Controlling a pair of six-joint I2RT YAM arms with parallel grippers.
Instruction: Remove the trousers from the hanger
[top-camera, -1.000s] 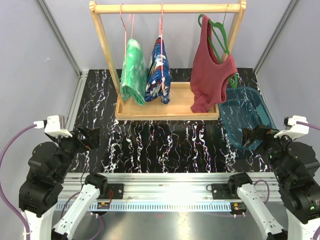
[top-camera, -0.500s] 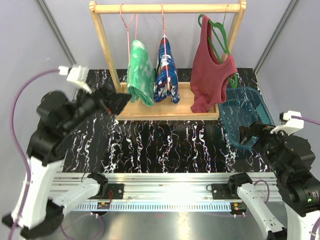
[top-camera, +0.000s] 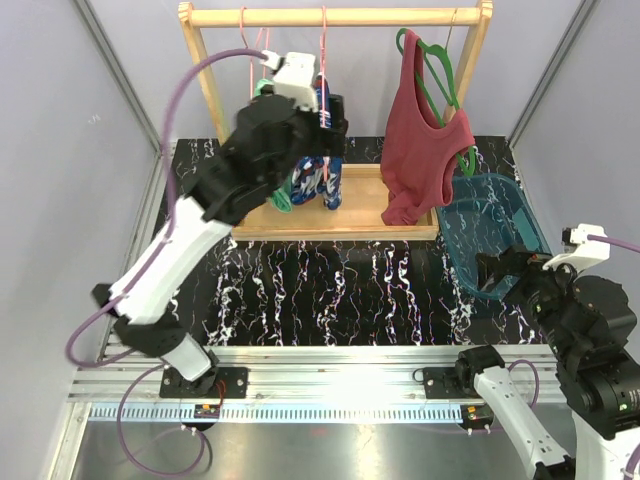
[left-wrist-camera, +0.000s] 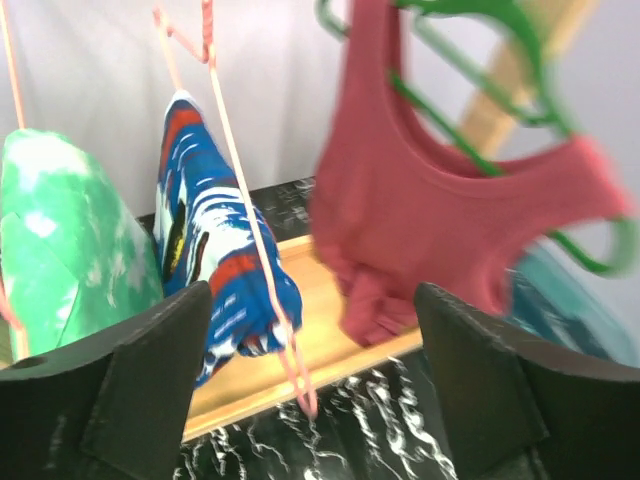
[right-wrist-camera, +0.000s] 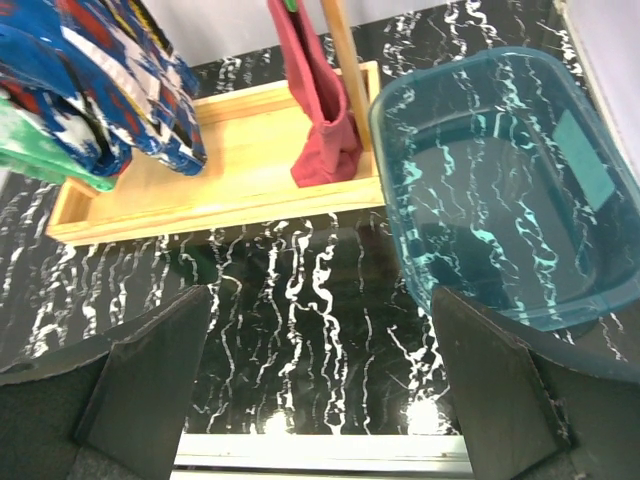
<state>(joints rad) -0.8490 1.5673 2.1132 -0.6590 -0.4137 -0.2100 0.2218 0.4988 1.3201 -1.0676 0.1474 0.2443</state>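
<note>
Left gripper (left-wrist-camera: 312, 300) has its jaws wide apart and holds nothing. It is raised to the rack, facing the blue printed trousers (left-wrist-camera: 215, 260). They hang folded over a pink hanger (left-wrist-camera: 250, 220), just beside the green tie-dye trousers (left-wrist-camera: 60, 250) on their own pink hanger. Both pairs are still on the wooden rack (top-camera: 335, 16), above its tray base (top-camera: 360, 222).

The main risk, as I judge it, is closing on hanger wire along with cloth, since the pink wire runs straight down the front of the blue pair. A pull would then drag the hanger along the rail or off it, or rock the light rack. The wrist view is smeared, which suggests a fast approach that could set the pairs swinging so the jaws close on air. The dark red tank top (top-camera: 420, 150) also hangs near enough to snag.

Half a second ago the left arm was low at the rack's left post, near the green pair. A second ago it sat folded at its base — now it is stretched up and across to the blue pair. The right gripper (right-wrist-camera: 320, 300), also spread and empty, has barely shifted beside the teal bin (top-camera: 500, 200).
</note>
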